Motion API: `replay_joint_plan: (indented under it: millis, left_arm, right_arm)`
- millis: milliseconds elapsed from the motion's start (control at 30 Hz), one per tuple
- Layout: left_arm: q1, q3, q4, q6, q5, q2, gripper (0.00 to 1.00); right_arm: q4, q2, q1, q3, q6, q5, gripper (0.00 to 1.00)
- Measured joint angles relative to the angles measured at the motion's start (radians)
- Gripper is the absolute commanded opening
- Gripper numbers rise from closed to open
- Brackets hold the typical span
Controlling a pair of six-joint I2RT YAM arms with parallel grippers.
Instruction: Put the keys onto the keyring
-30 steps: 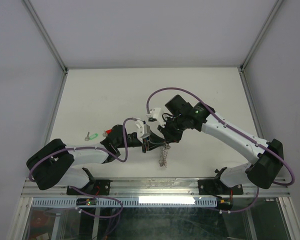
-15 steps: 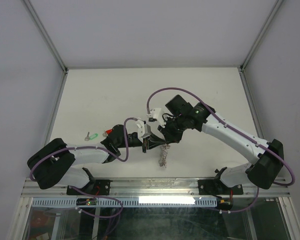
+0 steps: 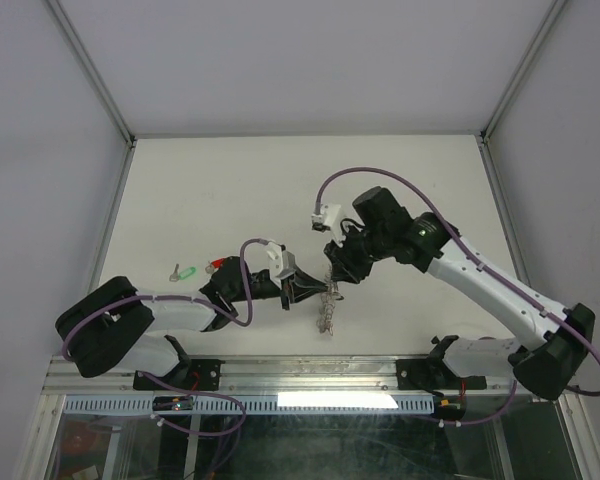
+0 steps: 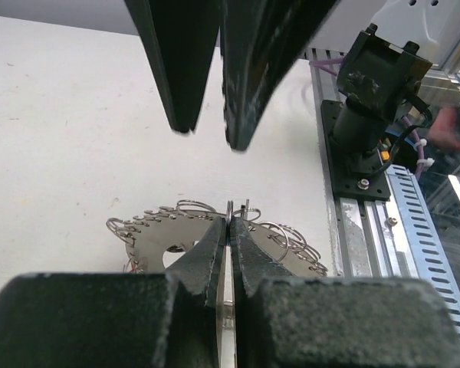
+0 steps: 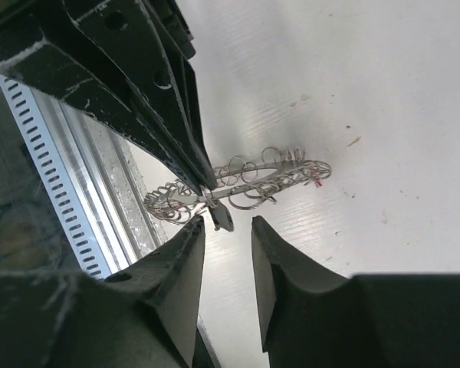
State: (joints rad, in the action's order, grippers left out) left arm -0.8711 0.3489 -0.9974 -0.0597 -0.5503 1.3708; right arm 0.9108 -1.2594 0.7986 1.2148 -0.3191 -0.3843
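Grip swap: L gripper [image 4: 228, 220] now clenched on the keyring [image 4: 176, 238] rim, holding it on edge low over the table [image 3: 230, 190] nr front edge; can't tell if touching. R gripper [image 5: 226, 227] has let go, fingers parted, backed off just beside it. So you've got R free to fetch: green key [image 3: 187, 270] & red key [image 3: 216, 265] lie well apart from ring, to the left. No readable labels/writing.
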Motion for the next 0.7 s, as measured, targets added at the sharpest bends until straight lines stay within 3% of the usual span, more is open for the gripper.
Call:
replay_joint_plan:
  millis: [333,700]
  left_arm:
    - [0.005,-0.079,-0.259,-0.127,0.013,0.082,0.0]
    - [0.022,-0.1,-0.463,-0.243,0.027,0.19,0.0]
  right_arm:
    - [-0.231,0.2,-0.114,-0.234,0.255,0.0,0.47]
    - [-0.459,0.334,-0.134,-0.468,0.606,-0.021,0.46]
